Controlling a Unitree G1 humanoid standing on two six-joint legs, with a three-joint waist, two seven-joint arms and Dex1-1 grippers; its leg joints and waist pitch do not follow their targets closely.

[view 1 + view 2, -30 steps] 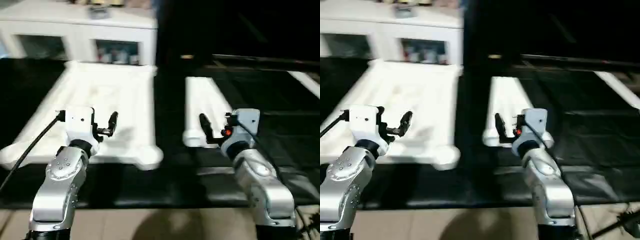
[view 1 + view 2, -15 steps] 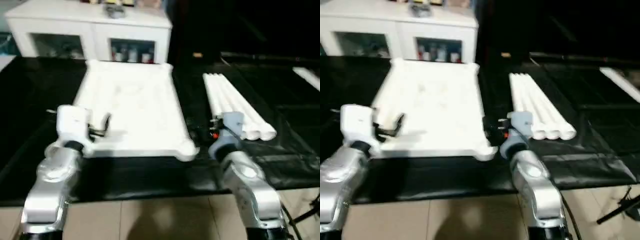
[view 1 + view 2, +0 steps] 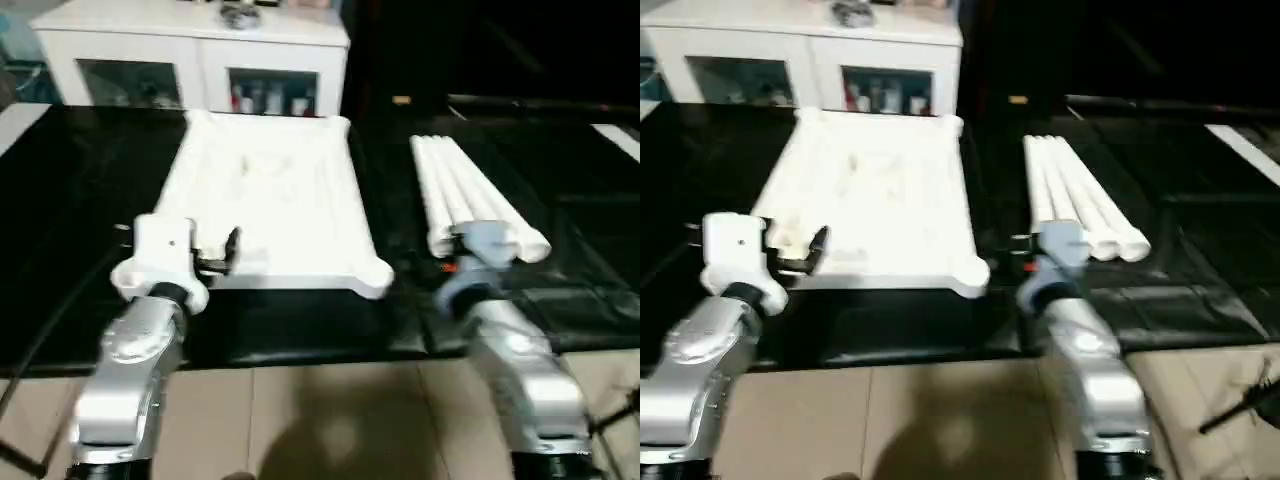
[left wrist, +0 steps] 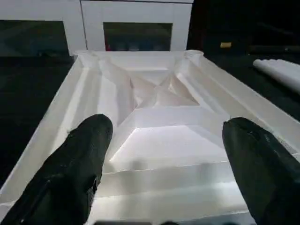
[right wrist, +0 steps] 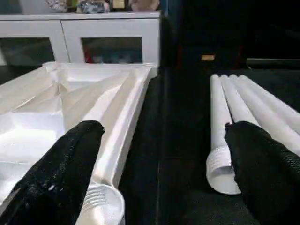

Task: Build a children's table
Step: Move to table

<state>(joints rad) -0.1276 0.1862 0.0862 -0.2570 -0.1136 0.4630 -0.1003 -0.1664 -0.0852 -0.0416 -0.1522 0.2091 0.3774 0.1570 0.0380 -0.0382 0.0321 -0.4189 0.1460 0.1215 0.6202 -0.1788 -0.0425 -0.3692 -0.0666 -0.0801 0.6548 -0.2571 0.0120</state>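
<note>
Left eye view, table top: the white table top (image 3: 268, 200) lies upside down on the black mat (image 3: 80, 200), upper centre of the frame, ribbed underside up.
Corner socket: a round socket (image 5: 101, 204) with threaded rings sits at the top's near corner, in the right wrist view.
Legs: four white legs (image 3: 470, 195) lie side by side on the mat, right of the table top in the head views and apart from it, their thick ends toward the camera.
Left gripper: the left gripper (image 4: 164, 159) hangs at the near edge of the table top, lower left of the left eye view; its black fingers (image 4: 84, 159) stand wide apart and clamp nothing.
Right gripper: the right gripper (image 5: 164, 164) sits lower right of centre in the left eye view, facing the dark gap between the table top and the legs; jaws spread wide, nothing between them.
Cabinet: a white glass-door cabinet (image 3: 200, 55) stands beyond the mat at the upper left, with small items behind its glass.
Floor: beige floor (image 3: 320, 420) fills the bottom strip under both silver forearms.
</note>
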